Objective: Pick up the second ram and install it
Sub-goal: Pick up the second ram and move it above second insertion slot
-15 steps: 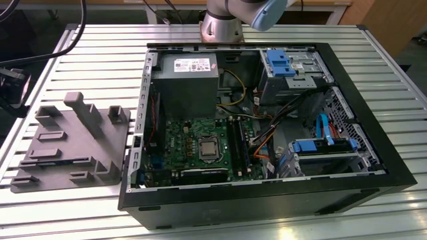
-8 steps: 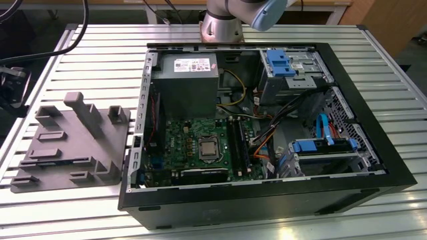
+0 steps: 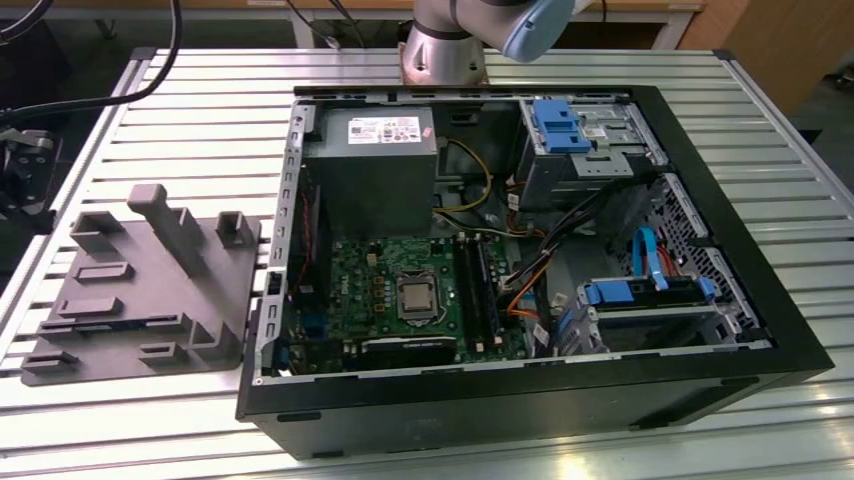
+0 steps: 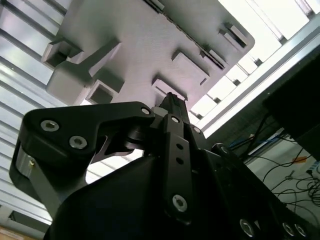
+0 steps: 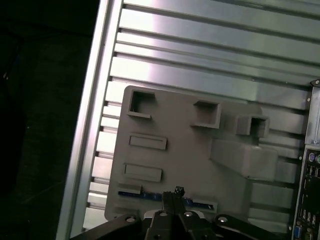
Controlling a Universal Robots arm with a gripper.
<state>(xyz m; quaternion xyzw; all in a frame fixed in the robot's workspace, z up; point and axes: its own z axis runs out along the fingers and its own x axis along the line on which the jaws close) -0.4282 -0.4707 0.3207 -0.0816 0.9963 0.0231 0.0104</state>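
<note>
In the first wrist view the second ram [image 5: 131, 193] shows as a thin dark strip with a bluish sheen. It stands on edge in a long slot along one border of the grey holder plate [image 5: 180, 145]. My gripper [image 5: 173, 191] hangs well above that slot, fingers pressed together with nothing between them. In the second wrist view the gripper [image 4: 172, 98] points down at the same holder plate [image 4: 135, 45]. In the exterior view the holder plate [image 3: 134, 300] lies at the left of the open computer case [image 3: 534, 390]. The green motherboard [image 3: 400, 290] with its black memory sockets [image 3: 474, 285] sits inside.
The case holds a grey power supply [image 3: 371, 160], blue drive brackets [image 3: 558, 125] and loose cables [image 3: 534, 270]. The arm's base [image 3: 443, 50] stands behind the case on the slatted metal table [image 3: 200, 130]. Upright posts [image 3: 167, 225] rise from the holder plate. The table's edge [image 5: 85, 150] runs close beside it.
</note>
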